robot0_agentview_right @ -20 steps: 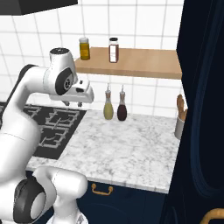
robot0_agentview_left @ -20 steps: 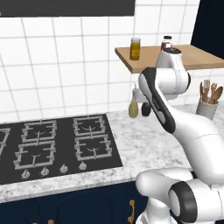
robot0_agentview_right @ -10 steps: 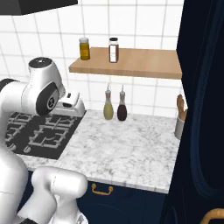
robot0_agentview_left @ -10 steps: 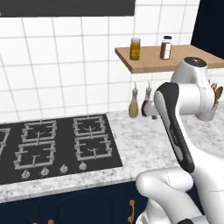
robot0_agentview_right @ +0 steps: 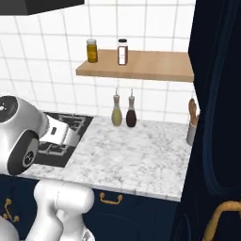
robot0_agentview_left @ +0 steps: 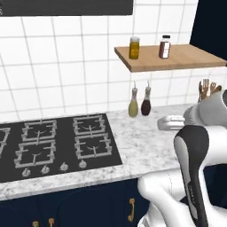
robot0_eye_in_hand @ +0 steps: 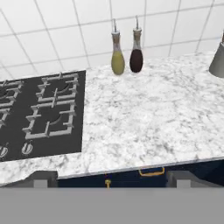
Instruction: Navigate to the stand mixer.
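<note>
The stand mixer is out of view. My gripper (robot0_eye_in_hand: 109, 180) hangs open in front of the marble counter (robot0_eye_in_hand: 148, 122), just off its front edge, with nothing between its two dark fingertips (robot0_eye_in_hand: 41, 178), which stand far apart. The white hand (robot0_agentview_left: 171, 122) sits low over the counter's right part in the left base view, with the arm folded below it. In the right base view the hand (robot0_agentview_right: 60, 132) is at the left, above the hob's edge.
A black gas hob (robot0_agentview_left: 53, 142) is set into the counter on the left. Two oil bottles (robot0_agentview_left: 138, 103) stand against the tiled wall under a wooden shelf (robot0_agentview_left: 186, 56) holding two jars (robot0_agentview_left: 134, 48). A utensil holder (robot0_agentview_right: 191, 132) stands beside a tall dark cabinet (robot0_agentview_right: 216, 117) on the right.
The arm has folded downward, and the hand has dropped from shelf height to just above the counter. The counter, hob and bottles keep their places in the base views.
</note>
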